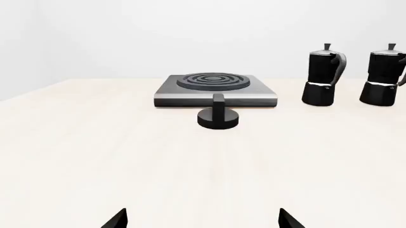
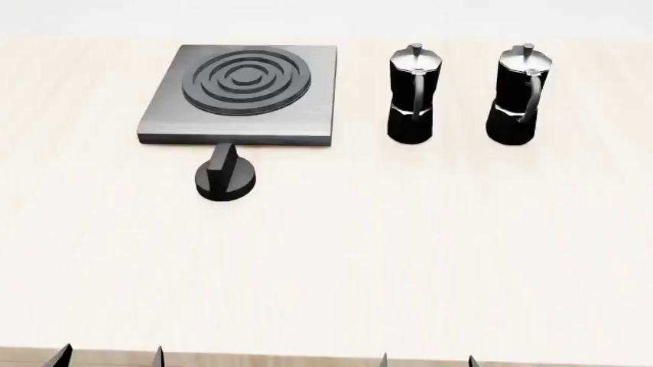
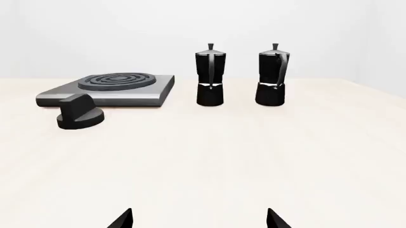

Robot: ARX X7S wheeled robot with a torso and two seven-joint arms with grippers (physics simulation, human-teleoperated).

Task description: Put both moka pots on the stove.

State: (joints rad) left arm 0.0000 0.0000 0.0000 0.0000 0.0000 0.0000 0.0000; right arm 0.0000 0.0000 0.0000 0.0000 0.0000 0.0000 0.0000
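Note:
Two black moka pots stand upright side by side on the pale table, right of the stove: the left pot (image 2: 414, 95) and the right pot (image 2: 518, 95). They also show in the left wrist view (image 1: 323, 76) (image 1: 384, 76) and the right wrist view (image 3: 210, 76) (image 3: 273, 76). The grey stove (image 2: 240, 95) (image 1: 216, 90) (image 3: 108, 90) with its ring burner lies at the back left, with nothing on it. My left gripper (image 2: 110, 358) (image 1: 201, 219) and right gripper (image 2: 427, 359) (image 3: 198, 219) are open and empty at the table's near edge, far from the pots.
A short black round knob (image 2: 225, 177) (image 1: 218, 116) (image 3: 79, 116) sits on the table just in front of the stove. The table's near edge (image 2: 306, 358) runs along the bottom of the head view.

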